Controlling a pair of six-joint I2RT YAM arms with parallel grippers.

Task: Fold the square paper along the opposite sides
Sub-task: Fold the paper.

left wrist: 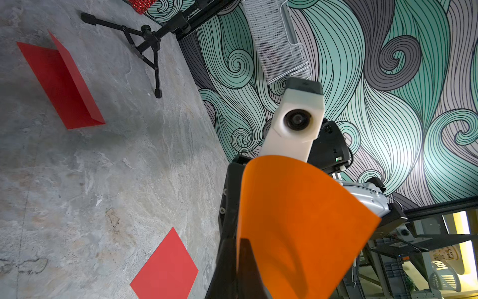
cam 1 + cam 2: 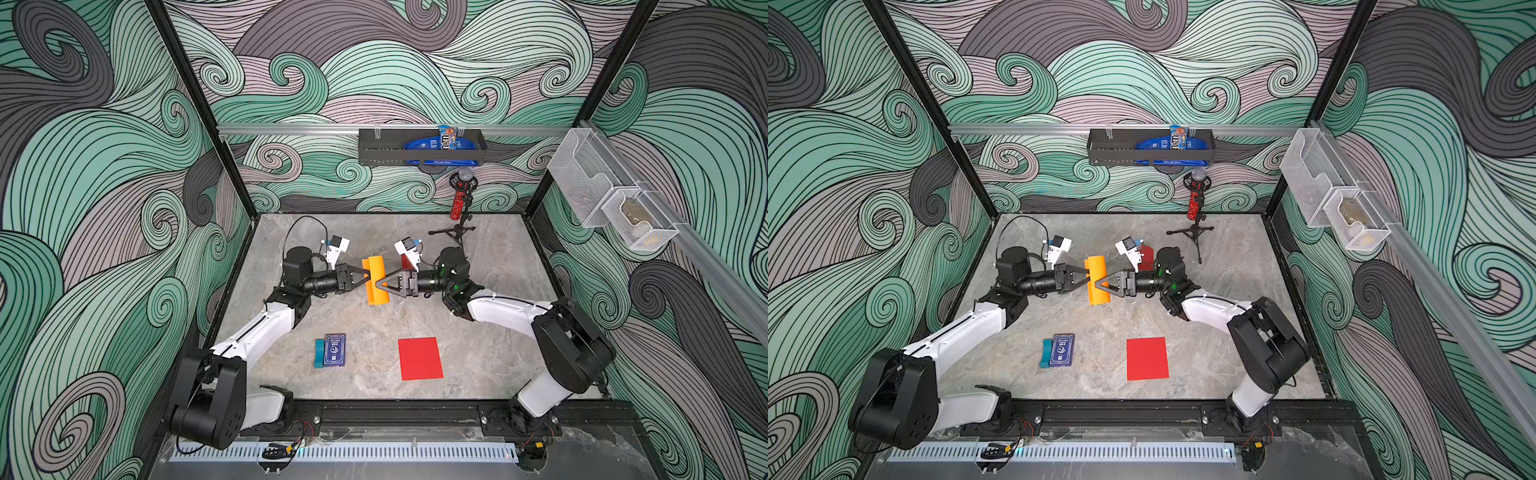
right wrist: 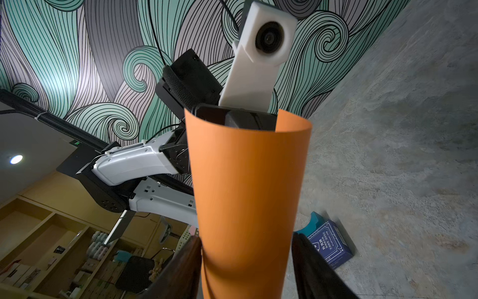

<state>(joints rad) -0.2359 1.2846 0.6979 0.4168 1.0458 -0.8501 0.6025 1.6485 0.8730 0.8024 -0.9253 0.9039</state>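
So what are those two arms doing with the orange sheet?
They're folding it. The left claw pinches one side of the orange paper, which is held up and curled over. The right claw straddles the curl from the opposite side, jaws apart. There's no crease yet. A flat red sheet lies untouched nearer the front.

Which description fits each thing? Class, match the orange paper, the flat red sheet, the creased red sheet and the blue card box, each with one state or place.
Things:
1. orange paper
2. flat red sheet
3. creased red sheet
4. blue card box

States or places:
A. right beside a teal block
B. curled over, held up in the air
C. half open, one flap raised
D. lying flat, unfolded

Pairs: 1-B, 2-D, 3-C, 4-A
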